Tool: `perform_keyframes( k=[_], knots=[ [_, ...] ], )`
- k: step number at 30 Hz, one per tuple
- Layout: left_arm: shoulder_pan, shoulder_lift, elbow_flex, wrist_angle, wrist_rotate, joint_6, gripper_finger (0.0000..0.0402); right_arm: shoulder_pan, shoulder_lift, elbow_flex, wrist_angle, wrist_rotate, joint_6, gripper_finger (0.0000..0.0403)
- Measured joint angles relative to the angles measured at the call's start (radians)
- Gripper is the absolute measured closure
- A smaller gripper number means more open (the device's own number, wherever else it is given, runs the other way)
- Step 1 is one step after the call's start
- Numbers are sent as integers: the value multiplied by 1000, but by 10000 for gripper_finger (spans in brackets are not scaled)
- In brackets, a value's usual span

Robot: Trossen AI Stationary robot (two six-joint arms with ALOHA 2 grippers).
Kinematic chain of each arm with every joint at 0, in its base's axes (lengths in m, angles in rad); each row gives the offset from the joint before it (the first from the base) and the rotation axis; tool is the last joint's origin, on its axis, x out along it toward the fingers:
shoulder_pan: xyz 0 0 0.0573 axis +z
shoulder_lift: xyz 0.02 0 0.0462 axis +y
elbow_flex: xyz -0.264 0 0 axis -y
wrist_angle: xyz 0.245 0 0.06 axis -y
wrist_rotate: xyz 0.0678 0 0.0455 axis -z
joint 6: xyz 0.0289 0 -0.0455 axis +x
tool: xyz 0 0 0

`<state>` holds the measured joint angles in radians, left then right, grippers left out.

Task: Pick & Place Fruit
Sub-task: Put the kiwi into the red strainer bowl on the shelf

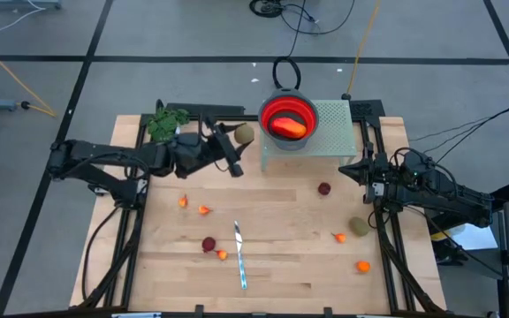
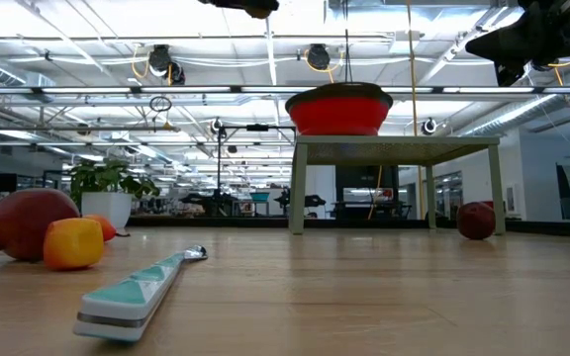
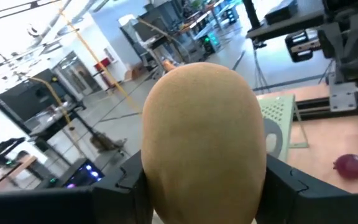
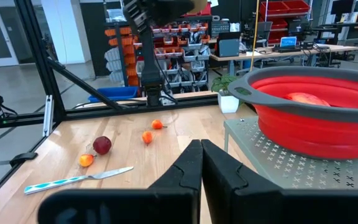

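The olive-brown, kiwi-like oval fruit (image 3: 204, 140) fills the left wrist view, clamped between the two dark fingers (image 3: 294, 186) of the left end effector (image 1: 239, 141). In the high view, this end effector is raised above the far part of the surface, just left of the red collapsible bowl with a grey rim (image 1: 287, 117). The bowl stands on a pale green perforated stand (image 1: 336, 124) and contains one longer orange-red piece (image 1: 288, 127).

The right end effector (image 1: 353, 170) is at the right side of the surface, fingers pressed together, holding nothing.

The light wooden surface (image 1: 272, 265) carries the remaining fruit: a dark red ball (image 1: 324, 188) near the stand, a second dark red ball (image 1: 208, 244), a second olive-brown oval (image 1: 359, 226) and several tiny orange bits (image 1: 362, 265). A slim silver knife with a teal patterned handle (image 1: 239, 254) lies near the middle. A green leafy plant (image 1: 166, 123) sits at the far left corner.

Beyond the surface, the room shows shelving, workbenches and ceiling pipework.
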<state>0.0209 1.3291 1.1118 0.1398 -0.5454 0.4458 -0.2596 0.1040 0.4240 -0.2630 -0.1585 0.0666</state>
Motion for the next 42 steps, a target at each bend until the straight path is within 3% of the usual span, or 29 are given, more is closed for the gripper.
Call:
perform_keyframes(
  k=[11,19,27,32,42],
  knots=[
    [80,185,184,-4,52,144,195,0,0,0,0,0,0,403],
    [143,338,350,-1,69,161,193,0,0,0,-3,0,0,403],
    [211,436,448,-20,197,55,205,0,0,0,-3,0,0,403],
    [243,467,510,-151,239,-30,216,0,0,0,-3,0,0,403],
    [278,559,685,-399,288,-148,201,0,0,0,-4,0,0,403]
  ],
)
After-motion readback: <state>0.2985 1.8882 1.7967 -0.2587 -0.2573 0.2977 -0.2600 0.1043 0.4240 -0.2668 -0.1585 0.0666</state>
